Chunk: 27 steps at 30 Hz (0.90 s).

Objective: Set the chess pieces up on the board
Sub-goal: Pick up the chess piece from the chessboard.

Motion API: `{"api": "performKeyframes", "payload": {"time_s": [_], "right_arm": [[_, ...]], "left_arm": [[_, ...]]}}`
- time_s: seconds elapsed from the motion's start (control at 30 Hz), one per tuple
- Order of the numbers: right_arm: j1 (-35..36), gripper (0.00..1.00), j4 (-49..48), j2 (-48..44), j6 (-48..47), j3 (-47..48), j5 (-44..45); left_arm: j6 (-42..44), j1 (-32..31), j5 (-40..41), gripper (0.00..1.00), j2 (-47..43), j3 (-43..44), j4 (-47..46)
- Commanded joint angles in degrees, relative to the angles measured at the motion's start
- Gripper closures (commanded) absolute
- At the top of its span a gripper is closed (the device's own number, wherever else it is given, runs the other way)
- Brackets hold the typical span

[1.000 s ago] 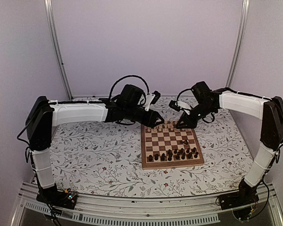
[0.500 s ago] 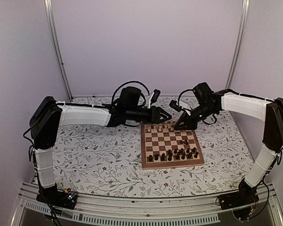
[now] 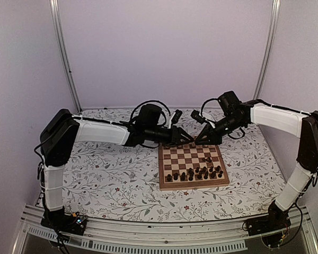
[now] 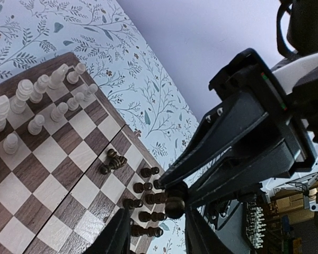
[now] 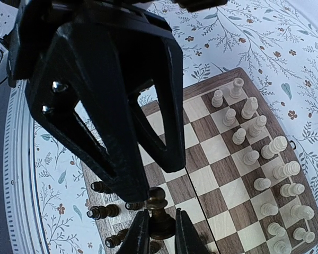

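The board (image 3: 193,185) lies right of centre, with dark chess pieces (image 3: 197,173) along its near rows and light chess pieces (image 4: 42,98) along its far rows. Above the far edge the two grippers meet tip to tip. My right gripper (image 5: 160,233) is shut on a dark pawn (image 5: 160,209), gripping its base. My left gripper (image 4: 158,233) is open, with one finger on each side of that pawn's head (image 4: 175,206) and a gap on at least one side. One dark piece (image 4: 114,161) lies toppled on a middle square.
A floral cloth (image 3: 111,180) covers the table around the board. In the right wrist view the left gripper's black body (image 5: 95,79) fills the upper left. Light pieces (image 5: 265,153) stand to the right there. Walls close the back and sides.
My left arm has reached rightwards to the right gripper, and its jaws have narrowed around the held pawn. The right gripper has barely moved and stays shut.
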<state>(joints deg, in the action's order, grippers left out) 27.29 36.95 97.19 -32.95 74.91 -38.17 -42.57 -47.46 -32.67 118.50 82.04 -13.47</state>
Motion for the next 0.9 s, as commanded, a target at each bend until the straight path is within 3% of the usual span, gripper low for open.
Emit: {"api": "performKeyframes", "payload": {"time_s": [0.0, 0.57, 0.87], "right_arm": [[-0.2, 0.87, -0.6, -1.4, 0.5, -0.5, -1.4], [-0.1, 0.87, -0.3, -0.2, 0.1, -0.7, -1.4], [-0.1, 0.86, 0.0, 0.4, -0.4, -0.9, -1.6]], "left_arm": [[-1.0, 0.5, -2.7, 0.64, 1.4, 1.3, -2.7], [-3.0, -0.2, -7.8, 0.80, 5.0, 4.5, -4.2], [-2.9, -0.4, -9.1, 0.84, 5.4, 5.3, -5.4]]}}
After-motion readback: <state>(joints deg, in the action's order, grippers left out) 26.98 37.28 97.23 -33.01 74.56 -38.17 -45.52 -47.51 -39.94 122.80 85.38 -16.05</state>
